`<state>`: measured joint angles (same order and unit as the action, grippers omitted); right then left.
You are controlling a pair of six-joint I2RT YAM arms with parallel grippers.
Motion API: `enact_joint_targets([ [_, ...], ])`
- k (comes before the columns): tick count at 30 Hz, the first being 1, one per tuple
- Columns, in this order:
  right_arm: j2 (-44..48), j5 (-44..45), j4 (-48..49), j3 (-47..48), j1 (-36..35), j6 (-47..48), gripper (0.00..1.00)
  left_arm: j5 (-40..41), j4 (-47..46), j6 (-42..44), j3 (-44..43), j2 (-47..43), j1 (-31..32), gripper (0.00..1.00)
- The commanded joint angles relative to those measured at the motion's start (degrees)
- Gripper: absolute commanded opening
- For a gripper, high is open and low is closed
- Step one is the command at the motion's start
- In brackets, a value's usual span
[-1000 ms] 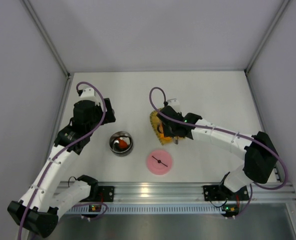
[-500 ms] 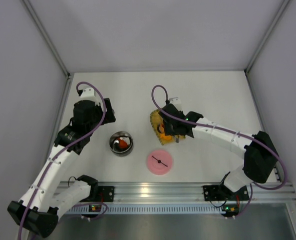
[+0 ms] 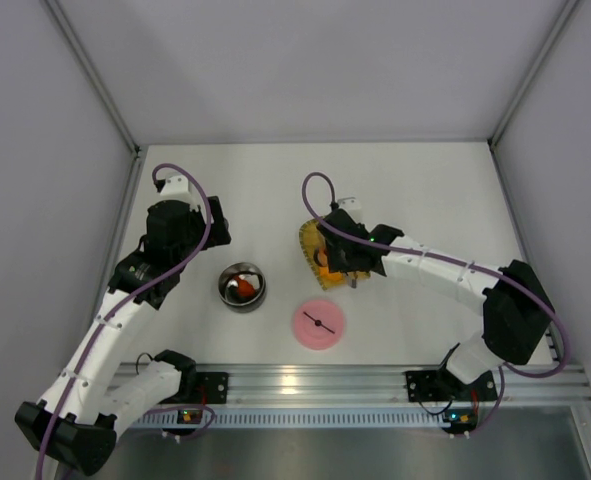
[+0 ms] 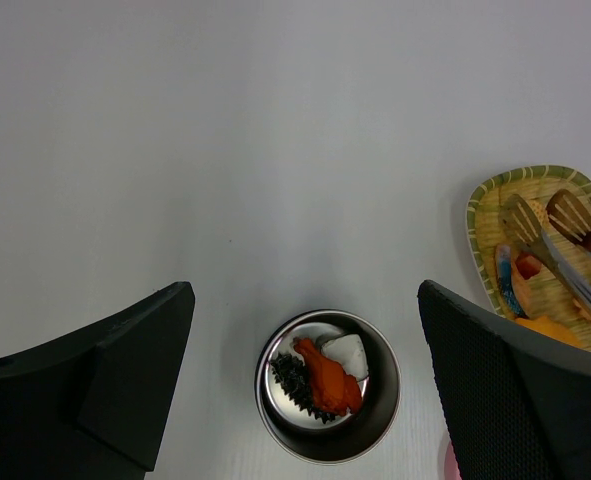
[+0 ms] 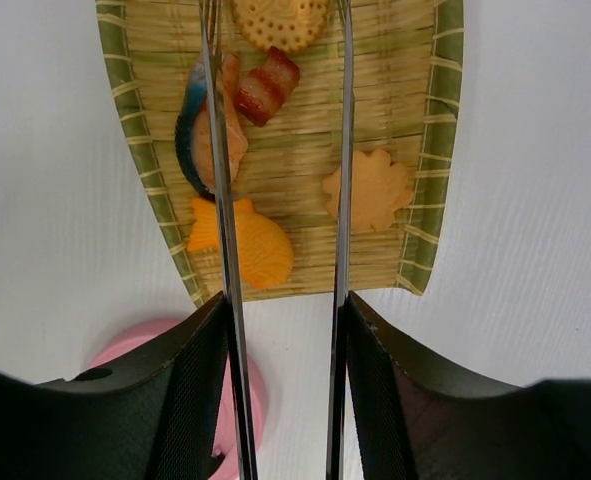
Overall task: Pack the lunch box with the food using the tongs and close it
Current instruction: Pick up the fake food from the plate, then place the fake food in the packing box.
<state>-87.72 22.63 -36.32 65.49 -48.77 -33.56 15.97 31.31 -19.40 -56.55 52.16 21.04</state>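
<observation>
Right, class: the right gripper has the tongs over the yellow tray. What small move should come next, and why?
Probably lower the tongs a little and squeeze them onto the round biscuit. The right gripper holds the tongs with their arms spread over the woven tray, the biscuit lies between them near the far end, and the tips look empty.
</observation>
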Motion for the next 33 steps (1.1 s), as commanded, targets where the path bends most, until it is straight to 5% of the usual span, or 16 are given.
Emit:
enact_joint_targets([
  [1, 0.10, -0.13, 3.36, -0.02, 1.31, 0.25, 0.46, 0.21, -0.64, -0.02, -0.05, 0.13, -0.30, 0.99],
  [12, 1.06, -0.66, 2.57, 0.77, 1.31, 0.78, 0.29, 0.21, -0.72, -0.03, -0.05, 0.31, -0.30, 0.98],
  [33, 8.35, 0.31, -2.62, 7.01, -1.05, 1.92, 0.29, 0.38, -0.72, -0.03, -0.05, 0.31, -0.30, 0.99],
])
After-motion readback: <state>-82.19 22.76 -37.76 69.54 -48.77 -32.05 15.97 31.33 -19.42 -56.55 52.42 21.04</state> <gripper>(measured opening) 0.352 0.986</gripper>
